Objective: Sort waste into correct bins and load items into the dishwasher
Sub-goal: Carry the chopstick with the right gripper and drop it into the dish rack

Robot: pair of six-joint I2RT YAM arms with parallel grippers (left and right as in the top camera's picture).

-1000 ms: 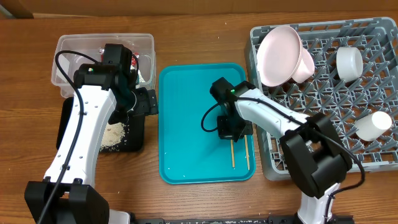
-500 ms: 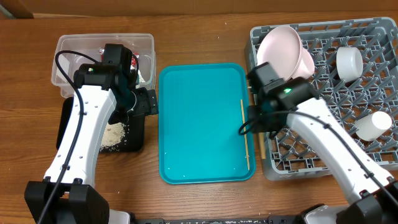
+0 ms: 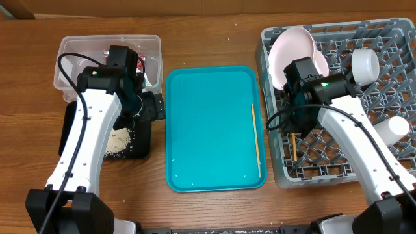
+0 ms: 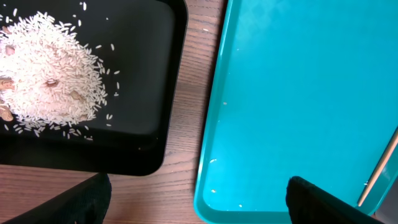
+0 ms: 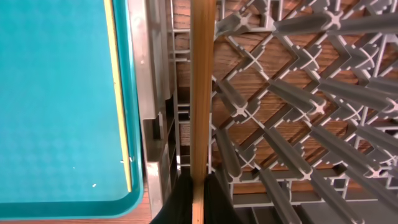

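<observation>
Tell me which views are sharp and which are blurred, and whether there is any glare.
Overhead: even light, sharp, no strong glare on the teal tray. Left wrist: rice is crisp, but the left gripper's fingers are dark and blurred. Right wrist: the held chopstick looks soft; the dish rack is sharper.

You can count two chopsticks [image 3: 255, 140] [image 3: 293, 146], two white cups [image 3: 365, 64] [image 3: 392, 130] and two pale pink dishes [image 3: 290, 55] [image 3: 320, 67]. There is one grey rack [image 3: 396, 39], one teal tray [image 3: 208, 130], one clear tub [image 3: 71, 45] and one black tray [image 4: 137, 37], this last with one heap of rice crumbs [image 4: 50, 74].
</observation>
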